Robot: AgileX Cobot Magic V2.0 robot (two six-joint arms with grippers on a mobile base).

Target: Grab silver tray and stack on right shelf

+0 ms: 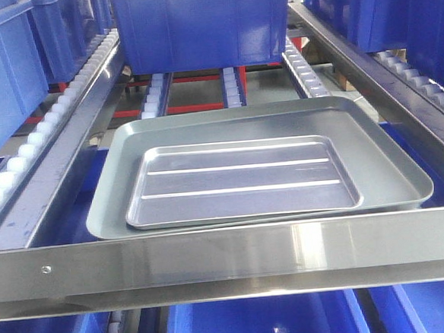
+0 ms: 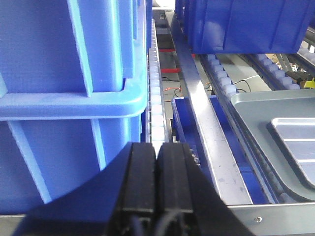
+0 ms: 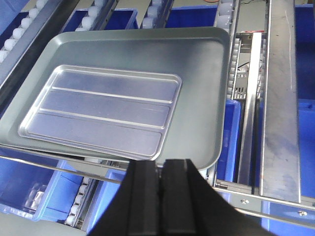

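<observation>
On my front camera the silver tray [image 1: 242, 182] lies flat inside the larger grey tray [image 1: 389, 162], nested toward that tray's front edge, its two long ridges running side to side. Both sit on the right shelf [image 1: 236, 261], the grey tray resting on the tracks of white rollers [image 1: 23, 154] just behind the brushed steel front bar. A blue bin [image 1: 197, 23] stands farther back on the same level, apart from the trays, and more blue bins show on the level below.

My right wrist camera looks down on the stack: the right pincer [image 3: 160, 172] hangs just above the near rim of the grey tray, its two black fingers pressed together with nothing between them, touching neither tray as far as I can tell. The silver tray [image 3: 103, 113] lies just beyond the fingertips.

My left wrist camera shows the left pincer [image 2: 157, 155] also closed tight and empty, sitting off to the side in front of a stack of blue crates [image 2: 64, 98], well apart from the trays, whose corner shows at the frame's right edge.
</observation>
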